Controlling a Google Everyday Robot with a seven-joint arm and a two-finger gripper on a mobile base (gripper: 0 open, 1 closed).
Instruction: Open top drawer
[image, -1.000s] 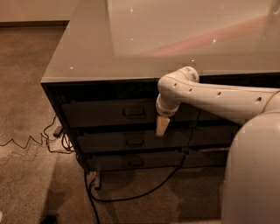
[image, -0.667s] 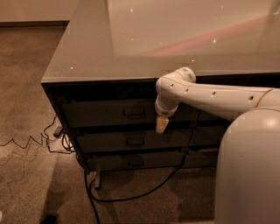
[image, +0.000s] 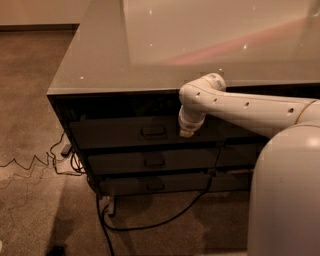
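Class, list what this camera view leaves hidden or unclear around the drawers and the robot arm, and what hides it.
Top drawer, right end: camera view, hidden behind the arm and the robot's body.
Gripper, just right of the drawer's pull: camera view, contact with the front cannot be judged from this angle.
Black cable: camera view, cut off by the bottom edge.
Tabletop: camera view, cut off by top and right edges.

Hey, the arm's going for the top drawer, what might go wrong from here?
1. The gripper sits to the right of the pull on the top drawer, not on it, so it may miss and slide along the flat front.
2. The lower drawers carry matching pulls right beneath, so dropping too far could catch the wrong one.
3. A cable runs down past the drawer fronts near the arm and might snag.
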